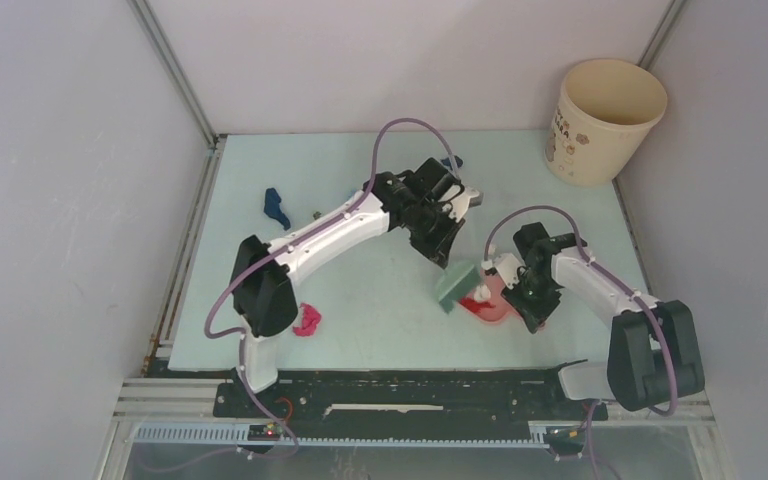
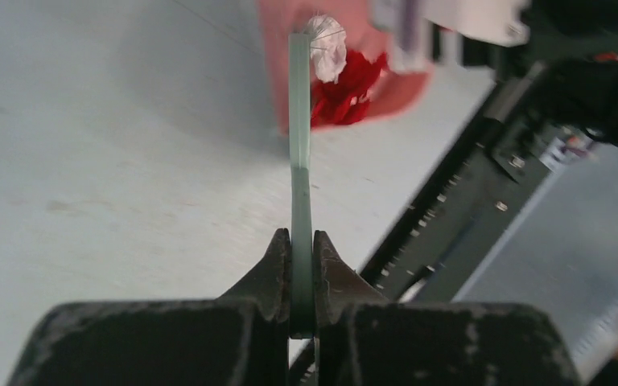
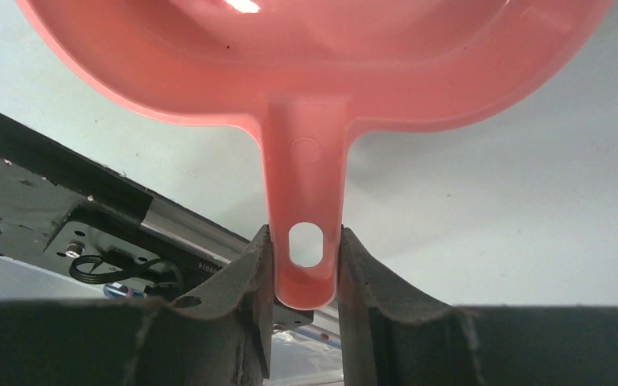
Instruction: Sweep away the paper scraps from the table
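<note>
My left gripper (image 1: 442,250) is shut on the green hand brush (image 1: 457,287); its head rests on the table (image 1: 380,300) at the mouth of the pink dustpan (image 1: 493,303). My right gripper (image 1: 522,290) is shut on the dustpan's handle (image 3: 306,201). A red scrap (image 1: 479,306) and a white scrap (image 1: 481,293) lie in the pan. In the left wrist view the brush (image 2: 299,137) is edge-on, with red scraps (image 2: 342,88) and a white scrap (image 2: 327,48) just beyond it. A magenta scrap (image 1: 307,320) lies near the left arm's base, a dark blue one (image 1: 276,206) at far left.
A cream bucket (image 1: 603,120) stands at the far right corner. Another blue scrap (image 1: 450,162) peeks out behind the left arm, and a tiny dark bit (image 1: 315,213) lies near the dark blue scrap. A black rail (image 1: 410,385) runs along the near edge. Grey walls enclose the sides.
</note>
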Controlling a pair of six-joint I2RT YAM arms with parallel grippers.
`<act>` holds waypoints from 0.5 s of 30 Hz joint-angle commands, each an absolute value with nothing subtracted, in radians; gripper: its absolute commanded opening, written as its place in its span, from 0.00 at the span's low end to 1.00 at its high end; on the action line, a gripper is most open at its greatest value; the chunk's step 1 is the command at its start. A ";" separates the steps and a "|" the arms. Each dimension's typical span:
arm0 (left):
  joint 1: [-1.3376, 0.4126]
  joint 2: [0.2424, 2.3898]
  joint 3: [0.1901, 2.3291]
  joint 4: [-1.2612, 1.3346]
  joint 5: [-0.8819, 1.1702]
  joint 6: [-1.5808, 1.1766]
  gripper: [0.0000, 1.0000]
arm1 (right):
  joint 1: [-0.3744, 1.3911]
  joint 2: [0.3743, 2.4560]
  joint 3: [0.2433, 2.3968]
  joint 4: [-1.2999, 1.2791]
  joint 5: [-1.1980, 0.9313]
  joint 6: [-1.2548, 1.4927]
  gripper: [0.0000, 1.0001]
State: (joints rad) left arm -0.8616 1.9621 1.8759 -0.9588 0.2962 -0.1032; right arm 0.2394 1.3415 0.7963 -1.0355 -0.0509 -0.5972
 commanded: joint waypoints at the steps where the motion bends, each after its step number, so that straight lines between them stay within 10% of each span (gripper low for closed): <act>1: -0.891 1.815 1.795 -0.913 0.495 -0.199 0.00 | 0.251 1.354 0.829 -1.017 -0.070 -0.568 0.00; 15: -0.885 1.879 2.088 -0.948 0.058 -0.208 0.00 | 0.036 1.124 0.799 -1.116 -0.132 -0.707 0.00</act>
